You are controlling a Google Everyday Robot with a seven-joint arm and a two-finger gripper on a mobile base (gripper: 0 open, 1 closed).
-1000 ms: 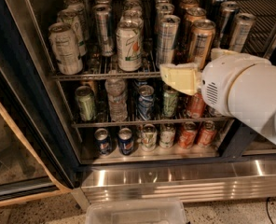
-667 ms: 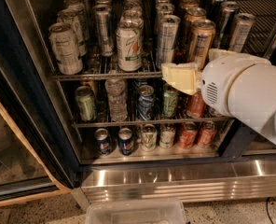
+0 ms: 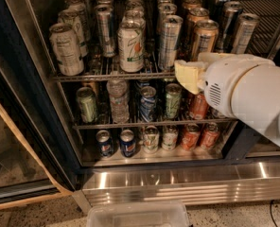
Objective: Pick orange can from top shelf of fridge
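Gripper (image 3: 188, 75), about half open, at front rail of top shelf (image 3: 111, 74). Orange can (image 3: 204, 38) just above and behind it, silver can (image 3: 169, 41) close left. Centre on orange can, keep clear of neighbours, grip low on body.

One camera, outside the fridge (image 3: 178, 183), facing in through its open front.

Set high and close before the fridge, tilted downward, taking in everything from the top shelf (image 3: 107, 75) down to the fridge's ribbed steel base and a strip of floor before it. Arm reaching in from the fridge's right side, nearest the lens and largest in view, with the gripper (image 3: 189, 74) at the front rail of the top shelf, right of the fridge's middle.
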